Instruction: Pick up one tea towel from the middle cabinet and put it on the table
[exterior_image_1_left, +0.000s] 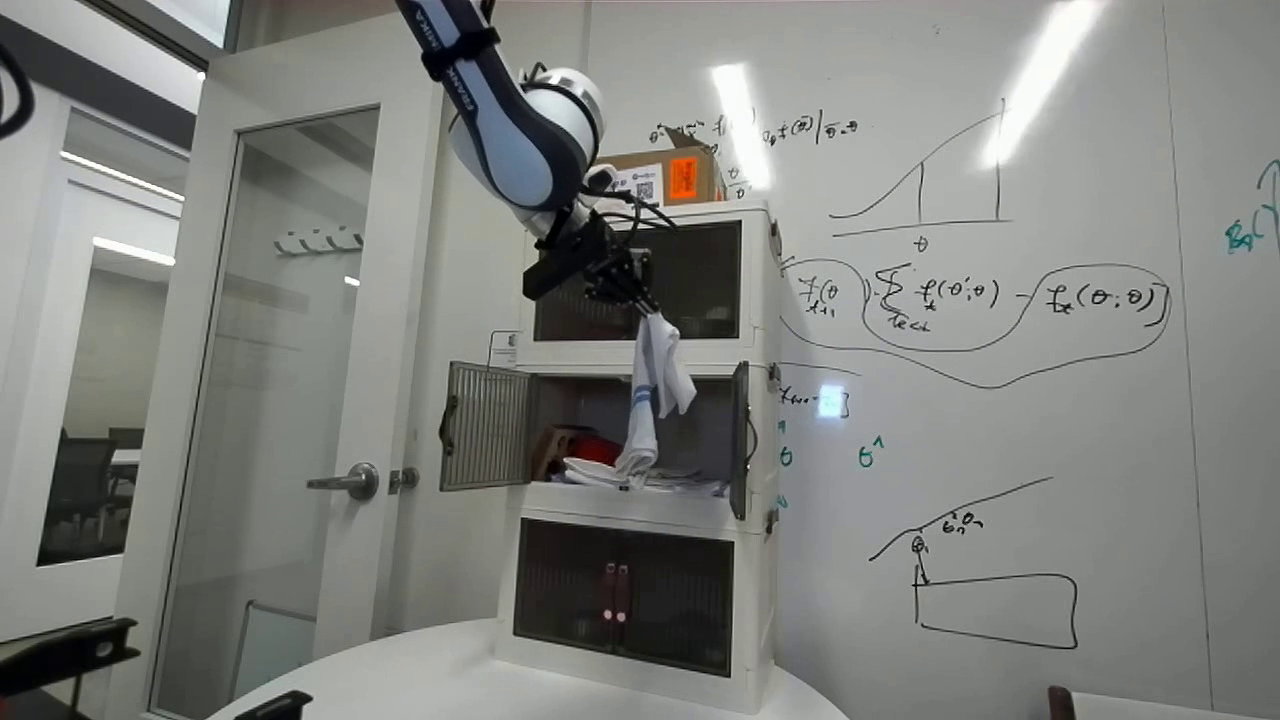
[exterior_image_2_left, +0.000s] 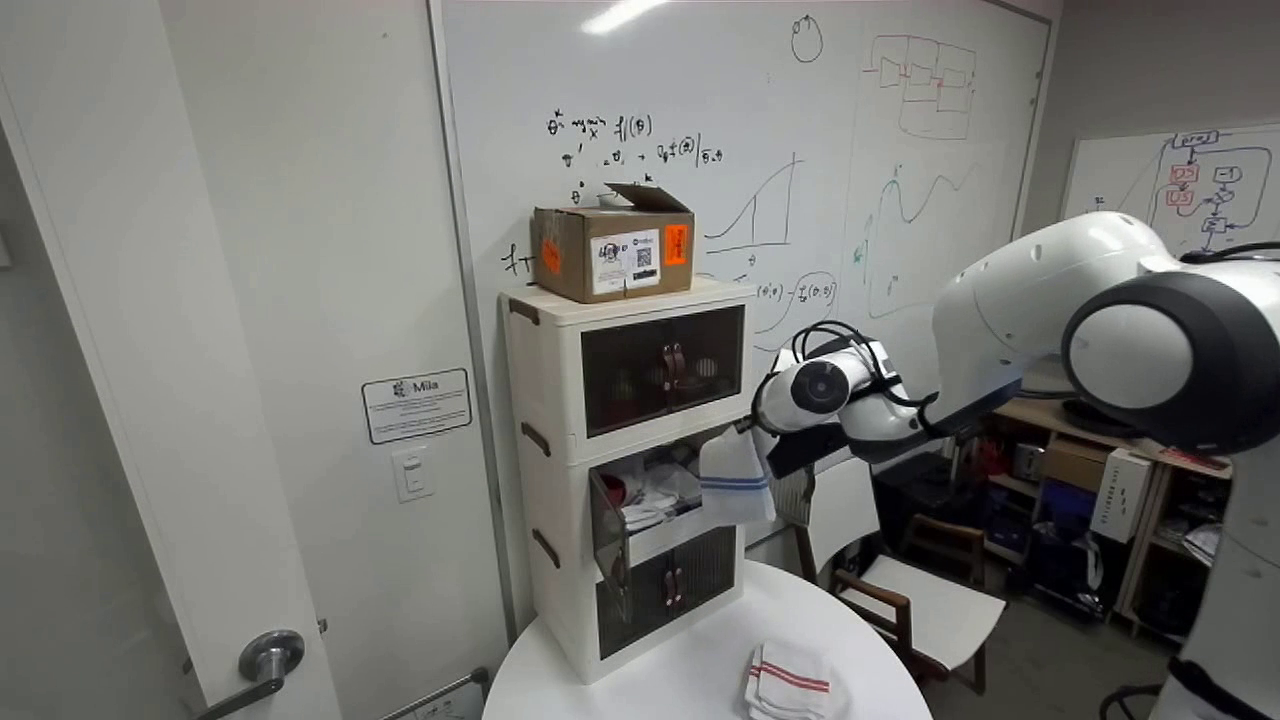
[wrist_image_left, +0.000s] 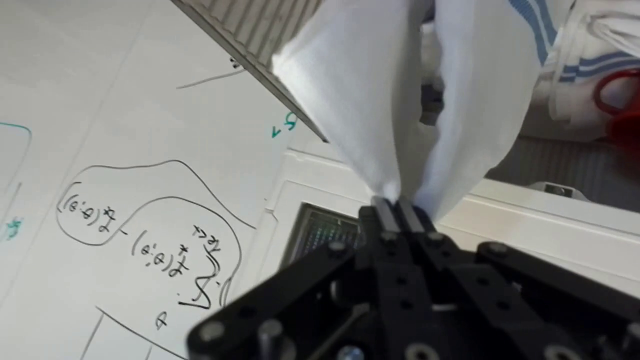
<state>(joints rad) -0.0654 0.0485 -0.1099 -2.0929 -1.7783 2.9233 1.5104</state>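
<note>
Gripper (wrist_image_left: 398, 210) pinching tea towel (wrist_image_left: 480, 95) | mid cab (exterior_image_1_left: 712, 425) drs (exterior_image_1_left: 487, 428) both swung out | red-striped cloth (exterior_image_2_left: 790, 685) on tbl (exterior_image_2_left: 660, 700), chair (exterior_image_2_left: 945, 605) nr

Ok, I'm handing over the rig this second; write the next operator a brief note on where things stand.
Claw: shut on the blue-striped tea towel, which hangs limp in front of the middle cabinet.
Middle cabinet: both doors open, more white cloths inside.
Table: a folded red-striped white cloth lies on it.
Done: towel gripped, apparently clear of the cabinet.
Left: lower it onto the table and release.
</note>
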